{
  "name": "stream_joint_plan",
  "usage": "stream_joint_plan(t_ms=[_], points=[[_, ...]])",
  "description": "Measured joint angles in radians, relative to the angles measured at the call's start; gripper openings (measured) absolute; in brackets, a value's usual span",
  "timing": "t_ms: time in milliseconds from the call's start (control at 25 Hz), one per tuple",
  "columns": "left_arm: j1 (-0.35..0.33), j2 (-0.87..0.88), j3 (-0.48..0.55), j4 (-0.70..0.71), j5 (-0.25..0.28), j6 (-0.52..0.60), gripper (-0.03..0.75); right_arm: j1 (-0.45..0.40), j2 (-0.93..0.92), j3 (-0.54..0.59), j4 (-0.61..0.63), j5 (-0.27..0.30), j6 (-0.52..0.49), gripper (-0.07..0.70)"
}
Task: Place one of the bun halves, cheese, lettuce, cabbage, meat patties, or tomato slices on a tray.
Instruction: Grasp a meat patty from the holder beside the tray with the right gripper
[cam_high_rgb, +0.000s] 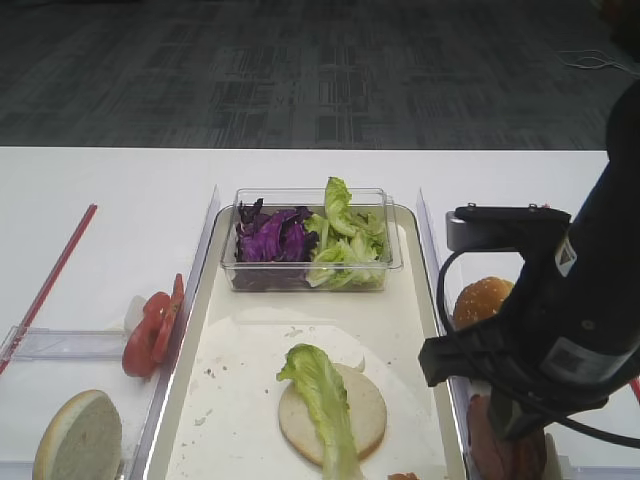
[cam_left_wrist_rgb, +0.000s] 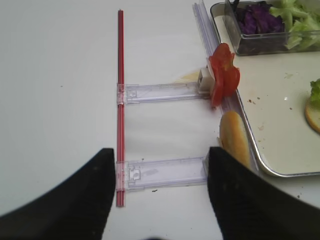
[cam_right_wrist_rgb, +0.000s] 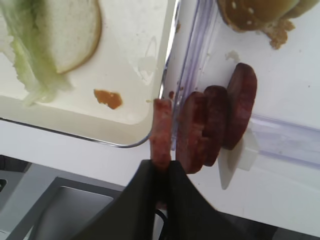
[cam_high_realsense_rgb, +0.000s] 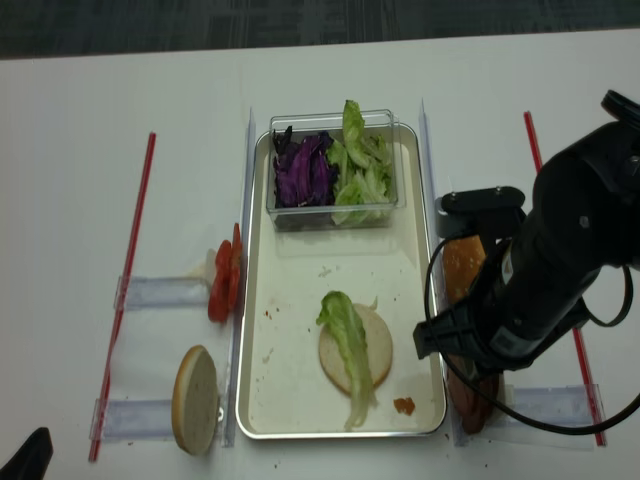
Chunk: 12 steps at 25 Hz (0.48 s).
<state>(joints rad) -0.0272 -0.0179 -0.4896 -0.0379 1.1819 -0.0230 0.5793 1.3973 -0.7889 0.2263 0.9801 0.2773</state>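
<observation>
My right gripper (cam_right_wrist_rgb: 162, 167) is shut on a pinkish meat patty (cam_right_wrist_rgb: 162, 132), held on edge just past the near right corner of the cream tray (cam_right_wrist_rgb: 135, 45). Beside it, three darker meat patties (cam_right_wrist_rgb: 215, 120) stand in a clear rack. On the tray lies a bun half (cam_high_rgb: 365, 415) with a long lettuce leaf (cam_high_rgb: 325, 400) across it. My left gripper (cam_left_wrist_rgb: 161, 156) hangs open over a clear rack (cam_left_wrist_rgb: 165, 172), holding nothing. Tomato slices (cam_left_wrist_rgb: 223, 75) and another bun half (cam_left_wrist_rgb: 234, 140) stand on edge left of the tray.
A clear box at the tray's far end holds purple cabbage (cam_high_rgb: 270, 238) and lettuce (cam_high_rgb: 345, 240). A sesame bun top (cam_high_rgb: 480, 298) sits right of the tray. A red rod (cam_left_wrist_rgb: 120, 100) runs along the left. An orange scrap (cam_right_wrist_rgb: 107, 98) lies on the tray.
</observation>
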Motion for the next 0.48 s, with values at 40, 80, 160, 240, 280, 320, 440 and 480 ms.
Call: stream_joint_plan(t_ms=[40,80,160,240,280,320,440,480], points=[[0.000,0.000,0.000,0.000,0.000,0.000,0.391,0.000,-0.006,0.000,0.000,0.000,0.000,0.077],[0.000,0.000,0.000,0.000,0.000,0.000,0.391,0.000,-0.011,0.000,0.000,0.000,0.000,0.076],[0.000,0.000,0.000,0.000,0.000,0.000,0.391,0.000,-0.024,0.000,0.002,0.002,0.000,0.077],[0.000,0.000,0.000,0.000,0.000,0.000,0.391,0.000,-0.039,0.000,0.004,0.006,0.000,0.077],[0.000,0.000,0.000,0.000,0.000,0.000,0.391,0.000,-0.047,0.000,0.004,0.008,0.000,0.076],[0.000,0.000,0.000,0.000,0.000,0.000,0.391,0.000,-0.052,0.000,0.004,0.012,0.000,0.076],[0.000,0.000,0.000,0.000,0.000,0.000,0.391,0.000,-0.075,0.000,0.004,0.024,0.000,0.076],[0.000,0.000,0.000,0.000,0.000,0.000,0.391,0.000,-0.082,0.000,0.004,0.030,0.000,0.076]])
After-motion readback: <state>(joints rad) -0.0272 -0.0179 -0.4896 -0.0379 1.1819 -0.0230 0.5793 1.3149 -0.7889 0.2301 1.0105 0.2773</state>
